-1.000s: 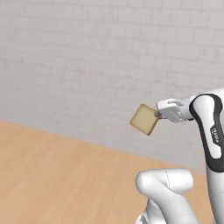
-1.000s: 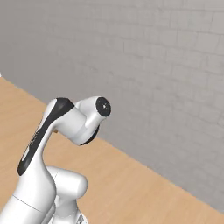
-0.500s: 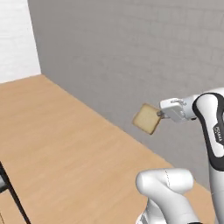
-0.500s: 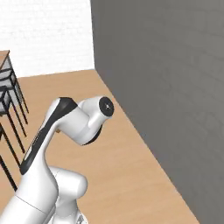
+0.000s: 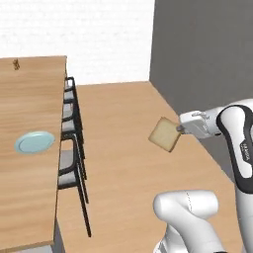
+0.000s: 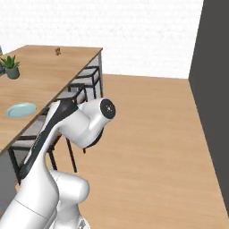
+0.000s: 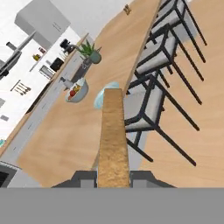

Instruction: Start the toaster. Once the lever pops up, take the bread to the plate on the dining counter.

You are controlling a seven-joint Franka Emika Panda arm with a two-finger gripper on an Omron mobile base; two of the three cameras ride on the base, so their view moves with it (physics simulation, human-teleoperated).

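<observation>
The bread (image 5: 165,134), a pale tan slice with a brown crust, hangs in the air over the wooden floor with my gripper (image 5: 181,129) shut on its right edge. In the hand view the bread (image 7: 113,135) stands edge-on between the two dark fingertips (image 7: 85,176) of my gripper (image 7: 113,177). The light-blue plate (image 5: 34,142) lies on the dining counter (image 5: 29,197), far to the left of the bread. The plate (image 7: 101,97) is partly hidden behind the slice; it also shows on the counter as plate (image 6: 21,109). Among the small dark appliances on the far kitchen counter I cannot make out the toaster.
A row of black-framed stools (image 5: 71,148) with grey seats lines the counter's near side, between me and the plate. A bowl of fruit (image 7: 76,91) and a potted plant (image 7: 92,52) stand on the counter beyond the plate. A dark grey wall (image 5: 207,59) rises on the right.
The whole picture has swung as the base turned: the bare wall gave way to the dining counter, stools and plate. The bread stays in the shut gripper, in the same pose.
</observation>
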